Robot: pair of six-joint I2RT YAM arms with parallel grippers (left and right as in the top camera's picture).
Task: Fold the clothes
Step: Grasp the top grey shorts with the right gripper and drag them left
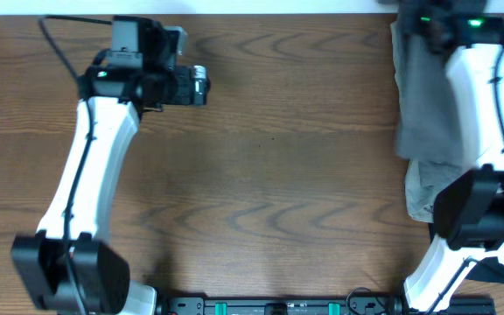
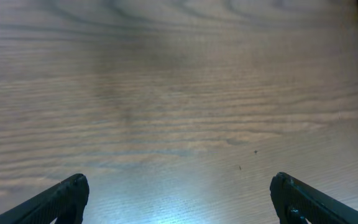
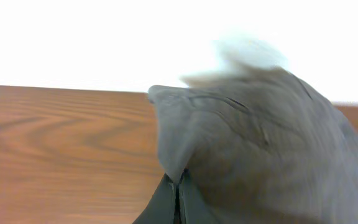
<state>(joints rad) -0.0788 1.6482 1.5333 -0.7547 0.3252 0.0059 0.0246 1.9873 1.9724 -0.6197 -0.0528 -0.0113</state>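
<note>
Shorts (image 1: 427, 96) pinched in right gripper (image 3: 178, 190), jaws together on a fold. Cloth trails from it, long axis toward the near side. Left gripper (image 2: 180, 184) jaws apart, empty, well left of right gripper. Left is nearer.

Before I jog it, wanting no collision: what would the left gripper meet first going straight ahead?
Probably just the bare brown wooden table; nothing else shows between the left gripper's open jaws, though depth is unclear.
</note>
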